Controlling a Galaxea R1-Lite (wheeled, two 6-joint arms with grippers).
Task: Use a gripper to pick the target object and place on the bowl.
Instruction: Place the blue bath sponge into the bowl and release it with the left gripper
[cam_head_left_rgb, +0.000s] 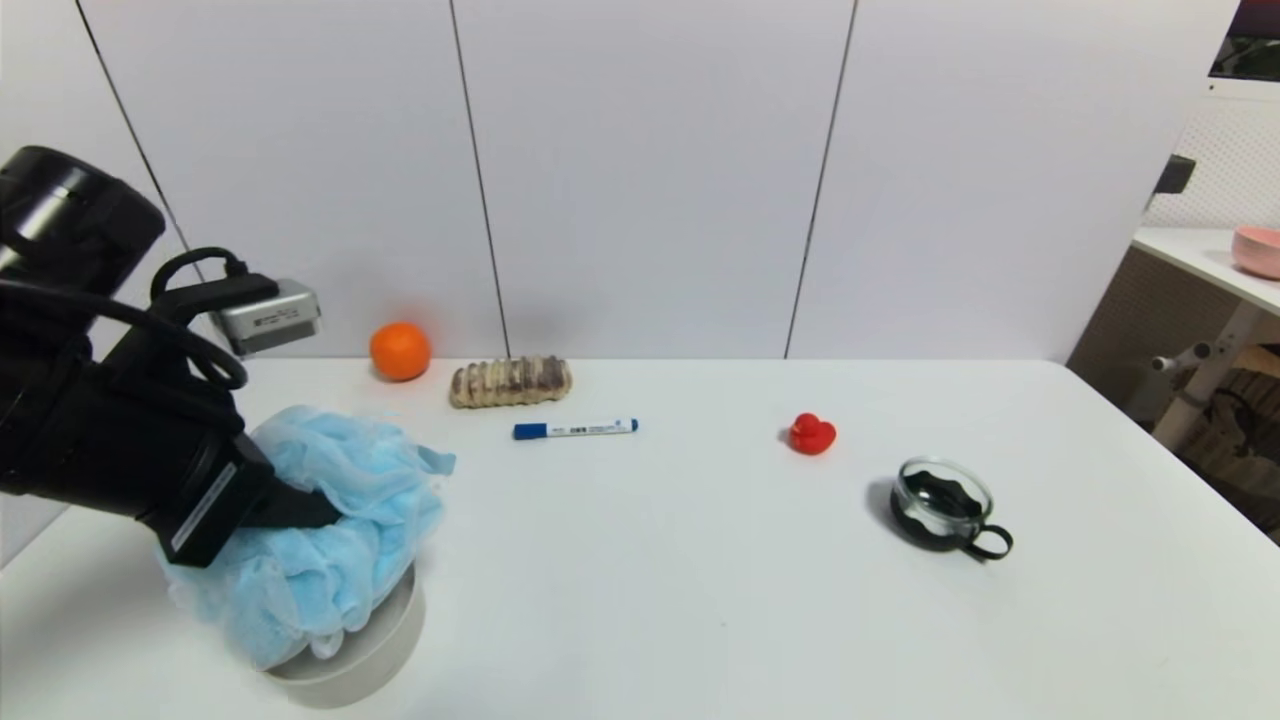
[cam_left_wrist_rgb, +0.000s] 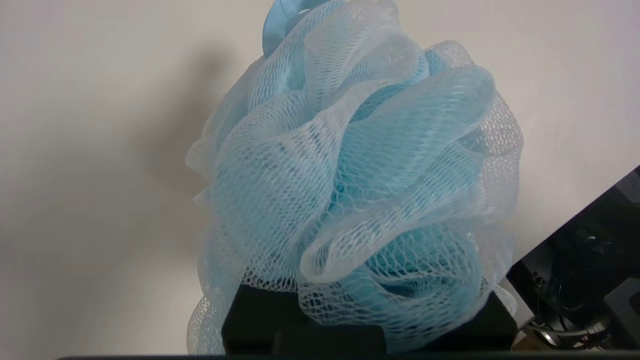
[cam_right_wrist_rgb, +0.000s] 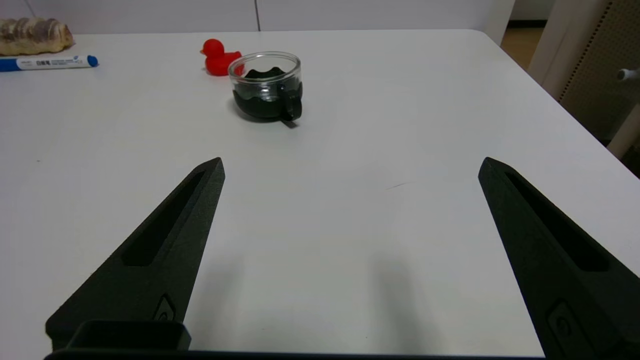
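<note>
Blue pouf (cam_head_left_rgb: 340, 520), fluffy and made of net, held above the grey bowl (cam_head_left_rgb: 375, 645) at the near left of the white table (cam_head_left_rgb: 700, 560). Hanging above the rim and hiding most of the bowl. Left gripper (cam_head_left_rgb: 315, 512) pushed into the soft net, one black finger (cam_head_left_rgb: 300, 510) poking into the fluff. Looks clenched on the pouf, net bunched up around the black finger bases in the left wrist view. Right gripper (cam_right_wrist_rgb: 350, 170) parked low over the near right of the table, fingers spread wide, holding nothing.

Picking up: done. Carrying to the bowl: done, by the look of it. Left to do: let go and pull away without dragging the net along. Could snag on the finger tips.

Far off and not needed: orange (cam_head_left_rgb: 400, 351), marker (cam_head_left_rgb: 575, 429), red duck (cam_head_left_rgb: 811, 434), glass cup (cam_head_left_rgb: 945, 505).
</note>
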